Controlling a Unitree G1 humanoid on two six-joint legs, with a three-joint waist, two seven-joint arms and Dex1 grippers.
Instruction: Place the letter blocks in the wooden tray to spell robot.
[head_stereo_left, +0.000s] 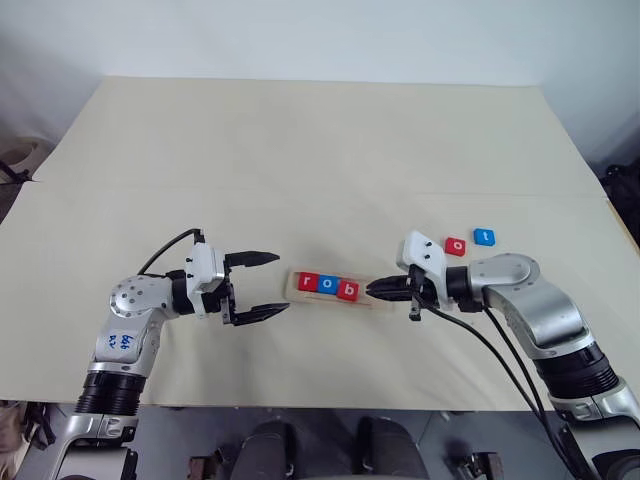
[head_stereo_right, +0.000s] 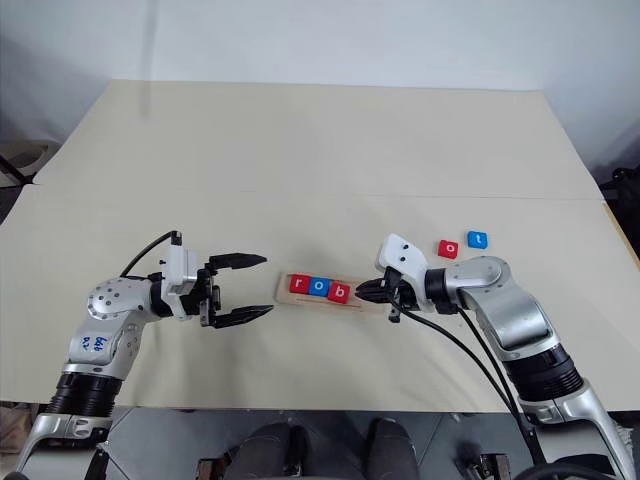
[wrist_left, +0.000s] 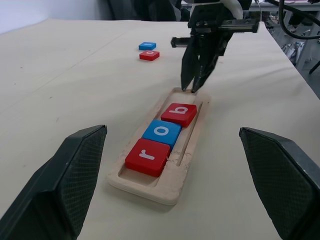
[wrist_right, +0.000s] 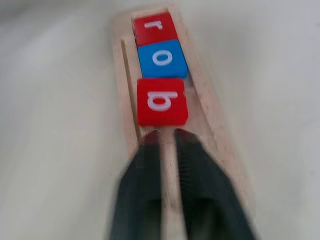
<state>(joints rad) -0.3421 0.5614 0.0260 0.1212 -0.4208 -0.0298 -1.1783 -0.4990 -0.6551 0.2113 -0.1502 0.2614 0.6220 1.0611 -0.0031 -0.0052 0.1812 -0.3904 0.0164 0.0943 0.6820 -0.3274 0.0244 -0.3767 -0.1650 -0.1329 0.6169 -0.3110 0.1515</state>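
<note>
R end effector (head_stereo_left: 375, 290), tips pressed together w/ nothing held, sits by red b tile (head_stereo_left: 347, 291): nudge b square in wooden tray (wrist_left: 150, 186), then fetch red o tile (head_stereo_left: 456, 246).

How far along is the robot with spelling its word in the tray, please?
Three tiles, r, o and b, sit in the wooden tray. The right gripper, shut and empty, hovers over the tray's free end. The red o and blue t wait on the table.

Five letter blocks are showing — three red and two blue. Three are sitting in the one wooden tray (head_stereo_left: 385, 301): red r (head_stereo_left: 306, 282), blue o (head_stereo_left: 327, 284), red b (head_stereo_left: 347, 290). Two are lying loose on the worktop (head_stereo_left: 300, 150) — red o (head_stereo_left: 455, 245), blue t (head_stereo_left: 484, 237).
</note>
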